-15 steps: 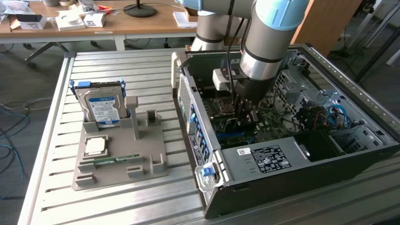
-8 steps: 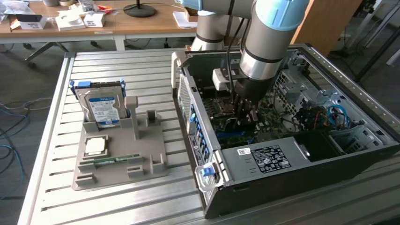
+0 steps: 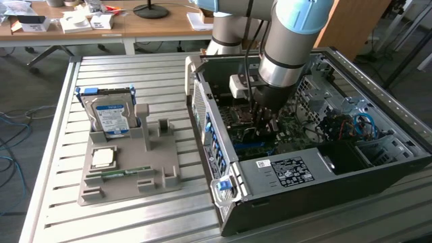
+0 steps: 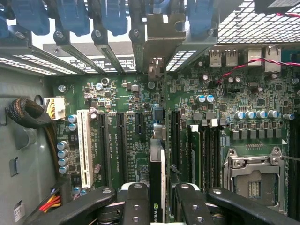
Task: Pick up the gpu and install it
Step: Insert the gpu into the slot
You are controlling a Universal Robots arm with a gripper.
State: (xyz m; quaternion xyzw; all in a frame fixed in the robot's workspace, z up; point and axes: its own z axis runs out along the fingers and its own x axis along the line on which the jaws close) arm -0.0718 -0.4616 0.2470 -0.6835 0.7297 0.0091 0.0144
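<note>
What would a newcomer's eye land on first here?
The grey-and-blue robot arm plunging into the open black computer case on the slatted metal table. In the wrist view, its gripper clamps a thin upright graphics card over the green motherboard.

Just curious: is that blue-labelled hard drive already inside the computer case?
No, the hard drive stands in the grey holder on the table, outside the computer case.

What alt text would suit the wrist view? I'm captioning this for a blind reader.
The gripper holds a graphics card edge-on above the green motherboard inside an open computer case. Its metal end bracket stands among the rear slot covers, and an empty processor socket sits nearby.
</note>
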